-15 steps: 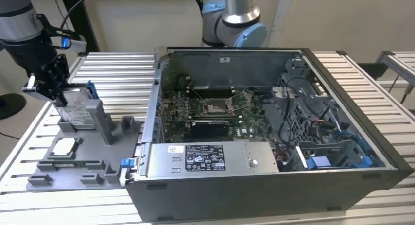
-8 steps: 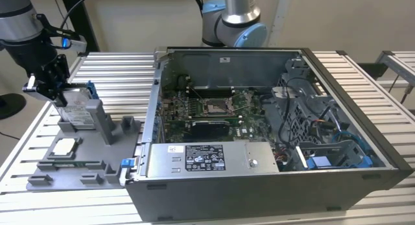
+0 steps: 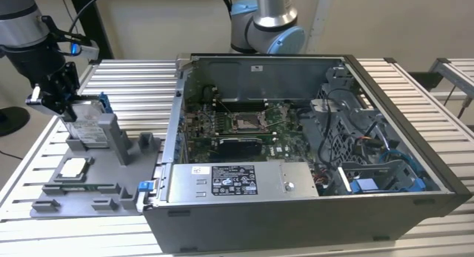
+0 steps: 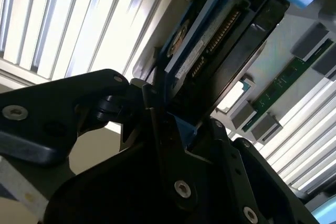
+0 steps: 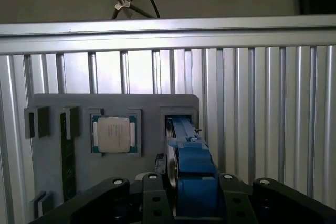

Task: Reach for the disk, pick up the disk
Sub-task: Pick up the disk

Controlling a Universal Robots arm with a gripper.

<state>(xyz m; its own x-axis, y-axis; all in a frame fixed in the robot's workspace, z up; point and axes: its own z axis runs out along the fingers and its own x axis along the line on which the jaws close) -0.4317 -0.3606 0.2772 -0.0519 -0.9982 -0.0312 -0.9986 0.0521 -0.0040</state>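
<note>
Gripper (image 3: 65, 110) closed on the disk (image 3: 89, 126).
The disk stands upright at a slot of the grey tray (image 3: 104, 182), with its blue bracket between the fingers.

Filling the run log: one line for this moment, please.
claw: straddling top of blue-framed silver-grey metal disk | disk: upright in grey tray slot

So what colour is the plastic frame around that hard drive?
Blue plastic frame, clearest in the first wrist view.
</note>
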